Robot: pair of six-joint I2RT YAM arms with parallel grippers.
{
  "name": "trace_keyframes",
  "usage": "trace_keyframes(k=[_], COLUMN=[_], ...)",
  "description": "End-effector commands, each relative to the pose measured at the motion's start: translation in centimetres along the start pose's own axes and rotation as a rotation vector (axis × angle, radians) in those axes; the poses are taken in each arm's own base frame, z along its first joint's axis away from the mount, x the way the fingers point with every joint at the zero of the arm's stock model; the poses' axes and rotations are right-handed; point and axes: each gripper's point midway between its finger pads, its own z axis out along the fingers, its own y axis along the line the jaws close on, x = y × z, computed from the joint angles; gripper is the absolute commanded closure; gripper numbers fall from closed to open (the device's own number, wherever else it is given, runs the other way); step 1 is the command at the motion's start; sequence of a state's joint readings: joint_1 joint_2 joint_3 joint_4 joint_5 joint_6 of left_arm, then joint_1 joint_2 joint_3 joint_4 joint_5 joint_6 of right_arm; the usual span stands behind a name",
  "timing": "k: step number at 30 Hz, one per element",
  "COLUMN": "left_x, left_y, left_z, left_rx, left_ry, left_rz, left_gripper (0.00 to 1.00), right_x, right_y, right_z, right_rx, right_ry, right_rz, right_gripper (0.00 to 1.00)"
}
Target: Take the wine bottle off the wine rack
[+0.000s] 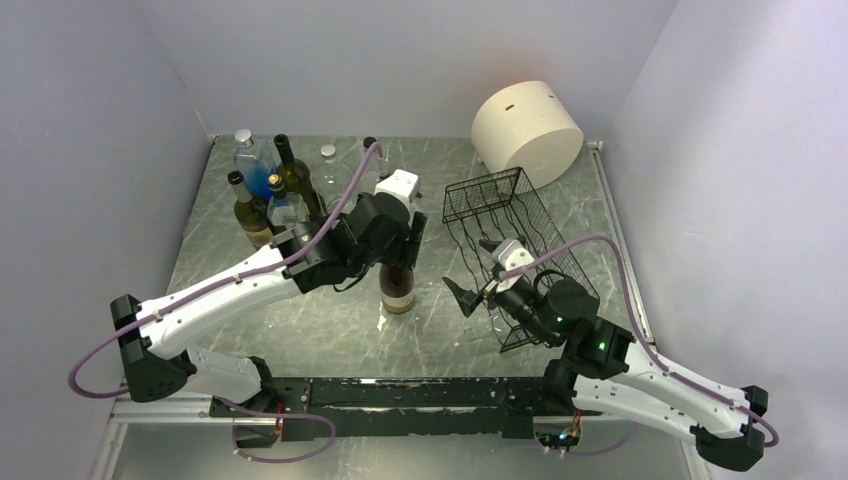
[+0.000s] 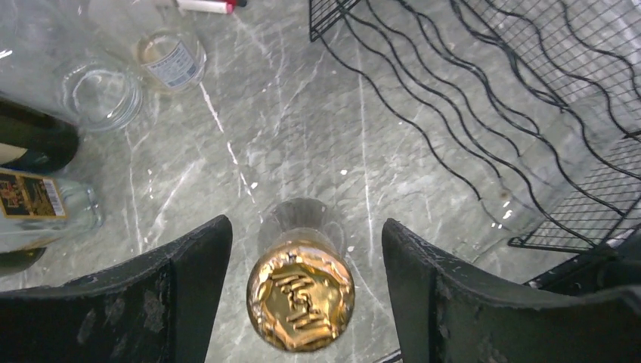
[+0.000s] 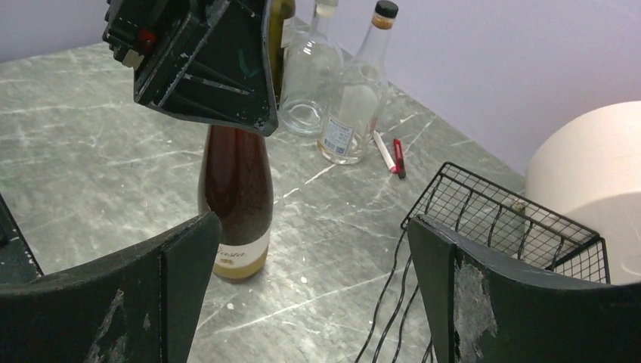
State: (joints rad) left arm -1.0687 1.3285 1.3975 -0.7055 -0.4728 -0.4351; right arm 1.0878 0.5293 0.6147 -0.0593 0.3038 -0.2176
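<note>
The wine bottle point(image 1: 398, 290), dark with a cream label and a gold cap point(image 2: 301, 305), stands upright on the grey table left of the wine rack. The rack point(image 1: 520, 250) is a black wire-mesh basket with wavy wire rows point(image 2: 484, 98); a clear glass bottle lies in it. My left gripper point(image 1: 400, 245) hangs over the bottle's top, open, with a gap between the cap and each finger point(image 2: 306, 227). My right gripper point(image 1: 475, 270) is open and empty at the rack's left side point(image 3: 314, 223), facing the bottle point(image 3: 236, 197) and the rack's corner point(image 3: 499, 219).
A group of bottles point(image 1: 265, 190) stands at the back left, with clear ones point(image 3: 332, 83) behind the wine bottle. A red and a white pen point(image 3: 393, 155) lie beside them. A cream cylinder point(image 1: 527, 132) lies behind the rack. Walls close in on three sides.
</note>
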Motion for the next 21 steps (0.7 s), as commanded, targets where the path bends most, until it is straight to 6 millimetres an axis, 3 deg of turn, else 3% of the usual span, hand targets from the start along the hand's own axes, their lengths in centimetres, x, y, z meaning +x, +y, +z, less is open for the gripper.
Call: trace_keyframes(k=[1,7,11,13,17,21], left_x=[-0.9,-0.3,-0.9,-1.8,-3.9,-7.0], left_y=[0.7,0.7,1.3,1.6,3.7,7.0], left_z=[-0.3,0.0,-0.2,0.0,0.0,-0.3], left_rx=[-0.062,-0.076,-0.089,-0.080,-0.144,-0.185], left_ry=[-0.020,0.001,-0.003,-0.006,-0.013,-0.059], left_rz=[-0.037,-0.067,-0.073,-0.069,-0.059,-0.097], left_gripper=[0.26,0.51,0.80,0.90,0.93,0.93], right_x=[0.2,0.1,0.5,0.6,0.5,0.6], right_y=[-0.9,-1.4,-1.4,-1.5,-1.5,-1.6], right_z=[-0.2,0.0,0.1,0.0,-0.2,-0.3], right_rx=[0.048,0.099,0.102,0.106,0.104,0.108], right_ry=[0.016,-0.004,0.020,0.026,0.028,0.025], right_rz=[0.004,0.072,0.062,0.062,0.065,0.075], right_gripper=[0.00,0.00,0.00,0.00,0.00,0.00])
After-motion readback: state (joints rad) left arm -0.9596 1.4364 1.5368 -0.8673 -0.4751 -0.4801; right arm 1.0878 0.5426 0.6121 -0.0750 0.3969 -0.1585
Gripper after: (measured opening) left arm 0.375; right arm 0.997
